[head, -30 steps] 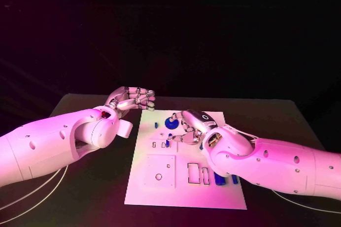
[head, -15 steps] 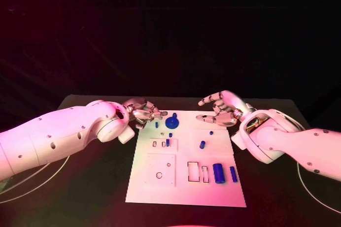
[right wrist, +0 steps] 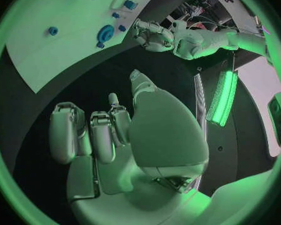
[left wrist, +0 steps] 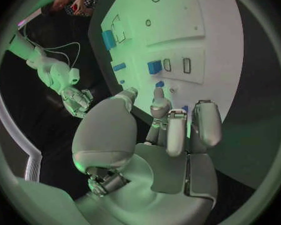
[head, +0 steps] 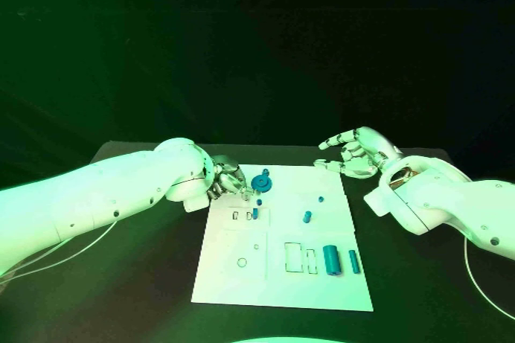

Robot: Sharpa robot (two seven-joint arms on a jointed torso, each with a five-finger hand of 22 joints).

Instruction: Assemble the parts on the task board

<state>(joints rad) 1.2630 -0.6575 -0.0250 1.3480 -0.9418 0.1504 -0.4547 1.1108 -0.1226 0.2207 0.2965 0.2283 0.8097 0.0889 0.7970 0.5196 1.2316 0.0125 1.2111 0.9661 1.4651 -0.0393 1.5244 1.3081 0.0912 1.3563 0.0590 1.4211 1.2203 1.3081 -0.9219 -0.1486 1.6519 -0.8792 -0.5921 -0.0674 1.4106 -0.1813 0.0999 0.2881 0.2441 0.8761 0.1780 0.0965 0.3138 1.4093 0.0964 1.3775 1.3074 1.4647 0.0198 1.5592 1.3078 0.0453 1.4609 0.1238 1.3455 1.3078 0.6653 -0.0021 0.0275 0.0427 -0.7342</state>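
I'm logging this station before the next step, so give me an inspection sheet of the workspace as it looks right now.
Surface: black table, task board lying flat in the middle.
Job's things: round part at the far end; two parts lying near the slots; small part mid-board.
Clutter: nothing seen.
Hands: left hand at the board's far left edge, fingers curled; right hand off the board, fingers apart, holding nothing.
Cables: white cable beside the left arm.
Surroundings: dark.

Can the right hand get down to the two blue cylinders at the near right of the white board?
Probably yes: the open right hand hovers off the white board's far right corner, and nothing covers the blue cylinders.
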